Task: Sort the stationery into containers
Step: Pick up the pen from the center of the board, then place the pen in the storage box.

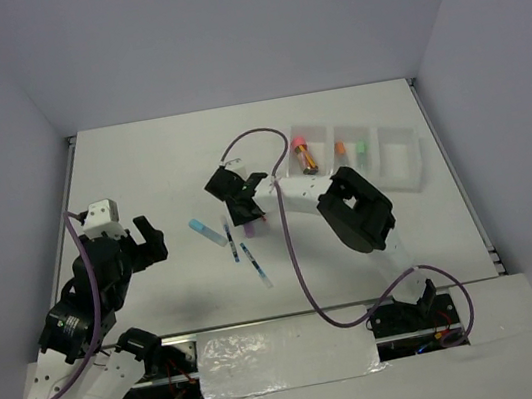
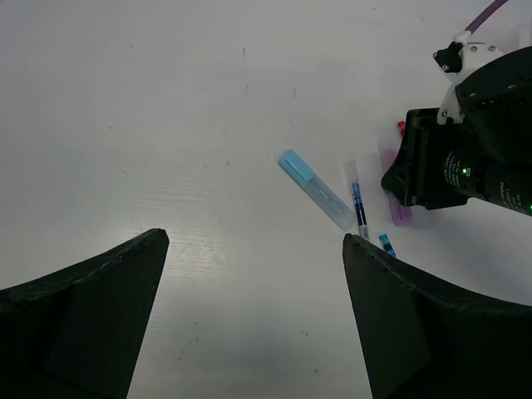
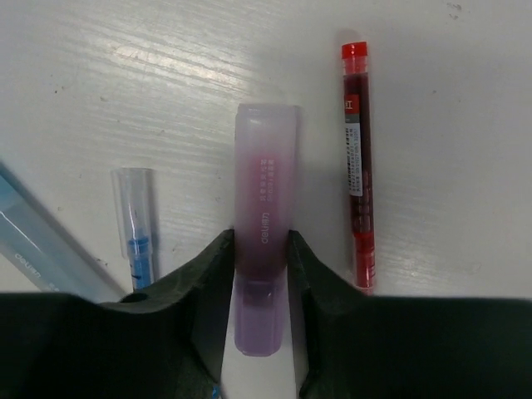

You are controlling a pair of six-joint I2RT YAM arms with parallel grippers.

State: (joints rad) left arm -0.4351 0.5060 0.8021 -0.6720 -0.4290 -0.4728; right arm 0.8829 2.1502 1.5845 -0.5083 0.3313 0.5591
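Observation:
My right gripper (image 3: 260,241) is shut on a purple highlighter (image 3: 264,208) that lies on the table; in the top view it (image 1: 247,218) is at mid-table. A red pen (image 3: 356,158) lies just right of the highlighter. A blue pen (image 3: 139,224) and a blue highlighter (image 3: 41,241) lie to its left. The clear tray (image 1: 399,158) stands at the back right. Its left compartment holds the pink-capped tan cylinder (image 1: 303,151). Its middle one holds an orange (image 1: 339,150) and a green highlighter (image 1: 361,150). My left gripper (image 2: 253,237) is open and empty, above bare table at the left.
A second thin blue pen (image 1: 256,265) lies nearer the front, below the first blue pen (image 1: 232,248). The right arm's purple cable (image 1: 295,256) loops over the table. Grey walls close the table at the back and sides.

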